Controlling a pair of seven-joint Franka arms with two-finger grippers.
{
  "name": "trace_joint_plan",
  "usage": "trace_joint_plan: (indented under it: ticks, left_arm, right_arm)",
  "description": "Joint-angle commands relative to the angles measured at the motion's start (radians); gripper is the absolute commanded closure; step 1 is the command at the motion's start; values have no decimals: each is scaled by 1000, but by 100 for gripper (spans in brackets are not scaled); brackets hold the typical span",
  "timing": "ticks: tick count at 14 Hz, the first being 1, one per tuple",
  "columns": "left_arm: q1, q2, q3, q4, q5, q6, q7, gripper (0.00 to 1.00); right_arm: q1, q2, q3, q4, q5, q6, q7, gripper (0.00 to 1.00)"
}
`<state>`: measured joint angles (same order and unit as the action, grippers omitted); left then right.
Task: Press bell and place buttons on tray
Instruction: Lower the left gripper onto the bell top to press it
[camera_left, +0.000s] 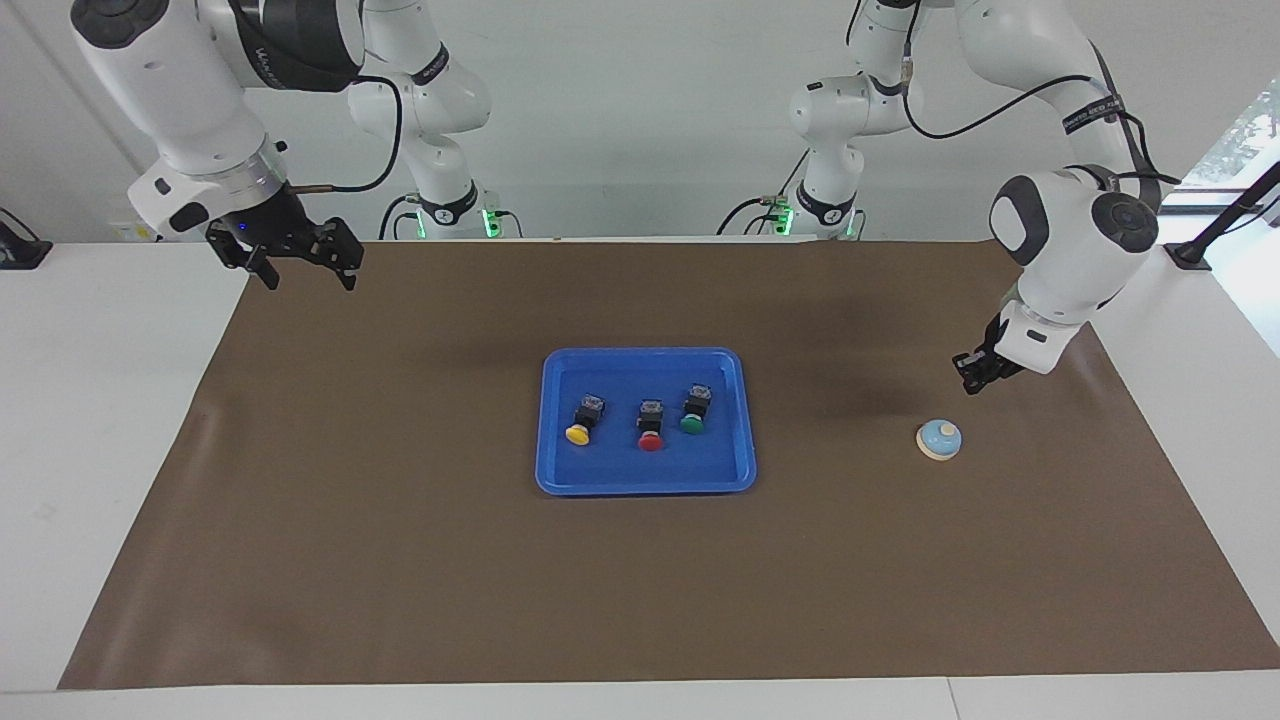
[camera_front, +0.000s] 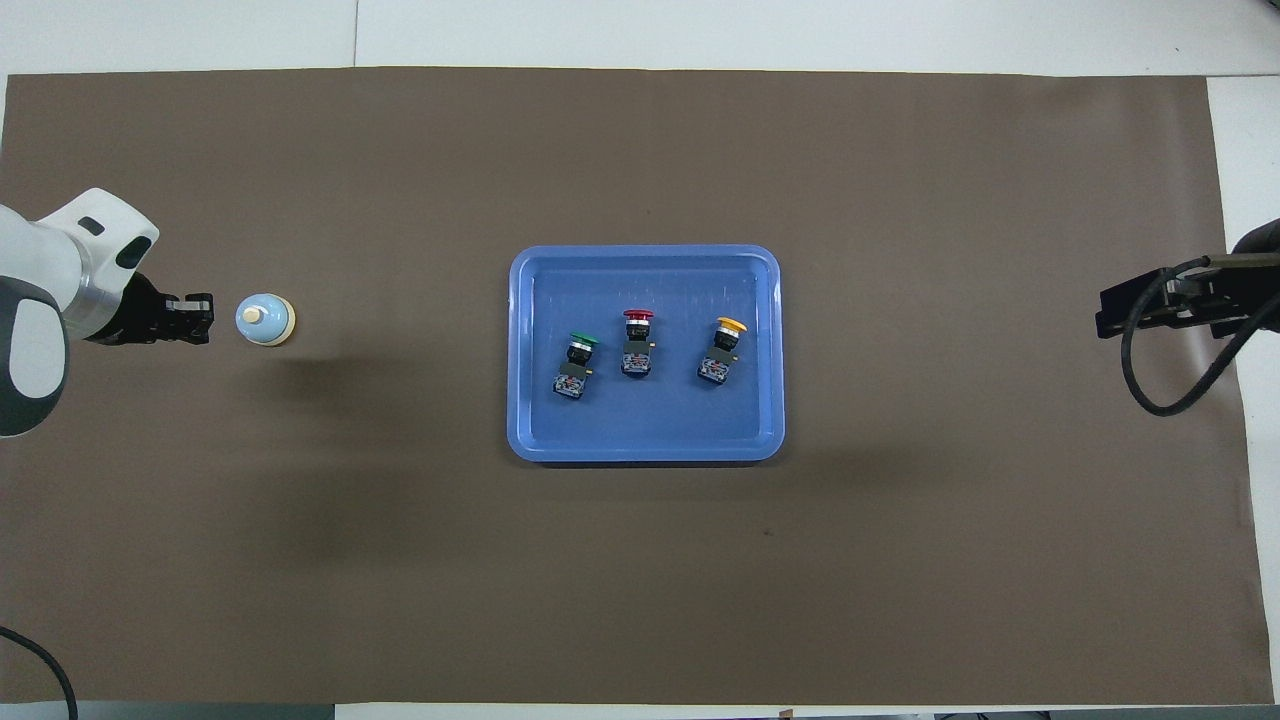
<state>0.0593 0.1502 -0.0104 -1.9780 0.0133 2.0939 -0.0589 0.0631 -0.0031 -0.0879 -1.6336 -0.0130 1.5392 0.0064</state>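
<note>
**Buttons In, Bell Waiting**

Brown matting (camera_left: 400, 560) covered the white table where both of my arms worked. All three buttons lay inside the tray (camera_left: 556, 480) at the middle of the mat, so that half of the job looked finished. The yellow button (camera_left: 581, 421) lay toward my right arm's end, the red button (camera_left: 650, 427) in the middle, the green button (camera_left: 693, 412) toward my left arm's end; each lay tipped over on its black body, cap pointing away from me, none touching its neighbour.

What remained, as I judged it, was the bell (camera_left: 939, 440). It sat upright on the mat well apart from the tray, toward my left arm's end: a light-blue dome on a cream ring, its cream knob showing on top.

My left gripper (camera_left: 973, 372) hung above the mat just beside the bell, not touching it (whether its fingers were spread or pressed together I could not tell). My right gripper (camera_left: 300, 262) waited over the mat's right-hand edge with its fingers spread and nothing between them.
</note>
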Motion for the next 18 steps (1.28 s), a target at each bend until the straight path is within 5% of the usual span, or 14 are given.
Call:
trace_joint_plan:
  ticks: [1,14,18]
  left_arm:
    - [-1,24,0,-15,-3,52,10,100]
    - [-49,141,-2,57,-4,136,1,100]
    - [-47,138,-2,4,-4,169,1,100]
  right_arm:
    - [-16,-11,16,-15,-15,-19,-19,0]
    - [-16,-17,16,-11,-13,-30,-17,0]
    - [-16,-17,16,-11,-13,-30,-17,0]
